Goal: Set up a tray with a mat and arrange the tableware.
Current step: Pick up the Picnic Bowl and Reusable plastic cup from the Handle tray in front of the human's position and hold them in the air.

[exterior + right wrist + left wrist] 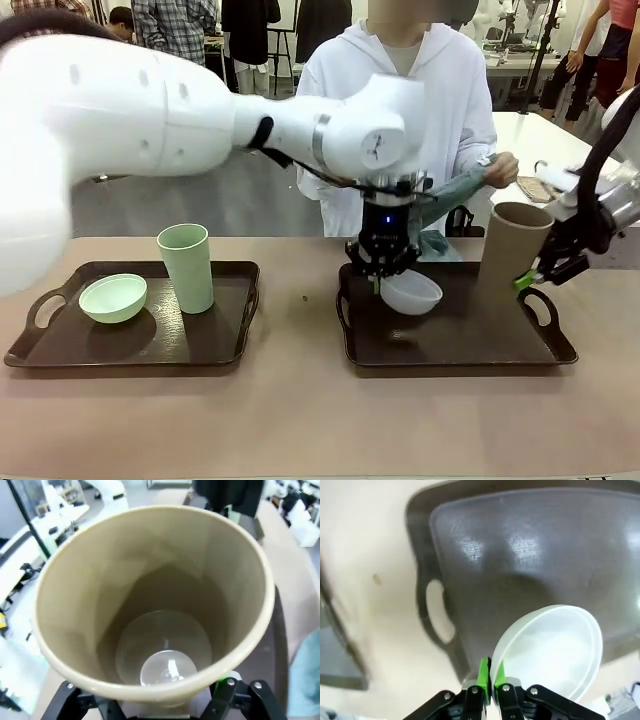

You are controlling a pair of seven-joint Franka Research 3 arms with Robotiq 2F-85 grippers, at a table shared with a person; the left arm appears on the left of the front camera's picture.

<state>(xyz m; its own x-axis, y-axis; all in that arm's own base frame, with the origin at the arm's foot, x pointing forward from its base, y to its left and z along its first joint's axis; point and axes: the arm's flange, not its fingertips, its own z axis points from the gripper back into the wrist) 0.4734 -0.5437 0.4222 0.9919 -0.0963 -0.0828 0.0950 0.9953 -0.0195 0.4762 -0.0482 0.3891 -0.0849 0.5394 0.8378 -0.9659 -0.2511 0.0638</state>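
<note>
A: Judging the step in hand as lifting the white bowl [412, 292] off the tray [450, 345] just under the jaws. Advising keeping hold of the tilted bowl, raising it clear of the tray, and leaving room beside the brown cup [510, 245].

B: Logging the left gripper [490, 672]: pinching the bowl's rim with jaws almost together, one green pad inside, one outside. Carrying the bowl off to one side of the jaws, seemingly clear of the tray floor.

A: Checking the right gripper [545, 272]?

B: Straddling the cup low down, at the tray's end. Not managing to tell whether gripping or loosening. Recommending no pull-away before confirming the cup settled.

A: Noting anything else?

B: Seeing a person's hand [500, 168] holding a greenish cloth [455, 195] beyond the jaws, behind the tray. Possibly the mat, so suggesting a wait before release. Also recording a green bowl [112, 298] and green cup [186, 268] on the other tray [60, 345], well apart from both jaws.
</note>
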